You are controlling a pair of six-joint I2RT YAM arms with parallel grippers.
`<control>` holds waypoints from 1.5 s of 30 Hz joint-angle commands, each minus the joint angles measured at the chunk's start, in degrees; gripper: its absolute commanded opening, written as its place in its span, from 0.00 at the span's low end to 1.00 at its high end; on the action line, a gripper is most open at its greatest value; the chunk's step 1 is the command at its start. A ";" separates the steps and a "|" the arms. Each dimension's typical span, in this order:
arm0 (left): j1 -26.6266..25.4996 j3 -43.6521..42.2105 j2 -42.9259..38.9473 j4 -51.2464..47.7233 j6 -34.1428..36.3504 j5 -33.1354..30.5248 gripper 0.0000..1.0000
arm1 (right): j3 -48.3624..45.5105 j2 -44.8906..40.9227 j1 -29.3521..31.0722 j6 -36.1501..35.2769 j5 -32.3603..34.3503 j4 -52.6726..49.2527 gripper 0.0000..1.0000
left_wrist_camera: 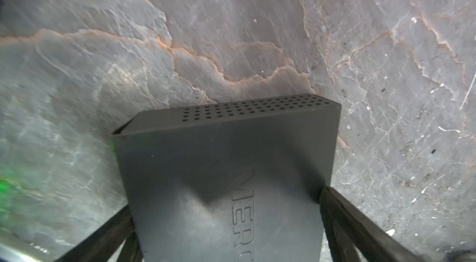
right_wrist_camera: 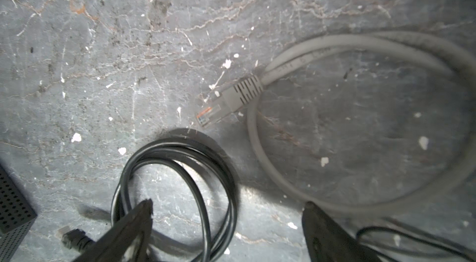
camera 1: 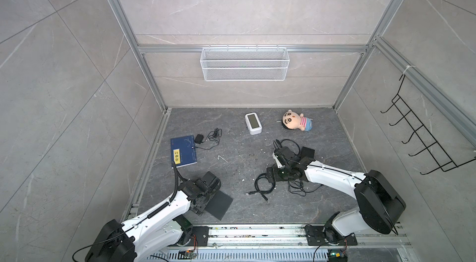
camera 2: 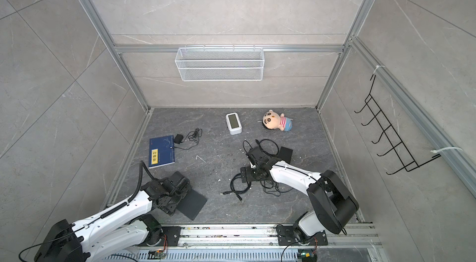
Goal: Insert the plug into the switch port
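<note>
The switch (camera 1: 222, 205) (camera 2: 193, 205) is a flat black box lying on the dark floor at the front left; its ports are hidden. My left gripper (camera 1: 208, 197) (left_wrist_camera: 226, 200) is open, with a finger (left_wrist_camera: 334, 211) close along each long side of the switch (left_wrist_camera: 226, 160). A grey cable ends in a clear plug (right_wrist_camera: 212, 112) on the floor ahead of my right gripper (right_wrist_camera: 229, 204) (camera 1: 269, 176). That gripper is open and holds nothing, hovering over a coiled black cable (right_wrist_camera: 206, 170) (camera 1: 265, 186). In both top views the coil's plug ends lie toward the front.
A thin black wire (camera 1: 296, 189) and a black square block (camera 1: 307, 152) lie by the right arm. Farther back are a blue book (camera 1: 183, 151), a black adapter (camera 1: 198, 138), a white clock (camera 1: 253, 123) and a plush doll (camera 1: 296, 121). A wire basket (camera 1: 244, 63) hangs on the back wall.
</note>
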 commanded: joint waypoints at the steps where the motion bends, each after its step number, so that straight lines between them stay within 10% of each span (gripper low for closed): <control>1: 0.23 -5.51 4.32 4.38 -1.08 2.18 1.00 | 1.34 -0.32 0.40 -0.66 1.29 -0.75 0.92; 23: 9.92 30.04 51.36 32.78 23.60 12.23 0.86 | 1.57 2.38 2.06 -1.02 -2.13 1.31 0.90; 35: 13.86 32.02 41.41 16.14 50.90 17.03 0.82 | 2.30 2.16 7.03 4.28 -8.16 9.61 0.66; 45: 12.79 22.82 33.79 17.01 55.08 23.78 0.59 | 5.17 12.67 11.78 12.44 -11.50 19.71 0.47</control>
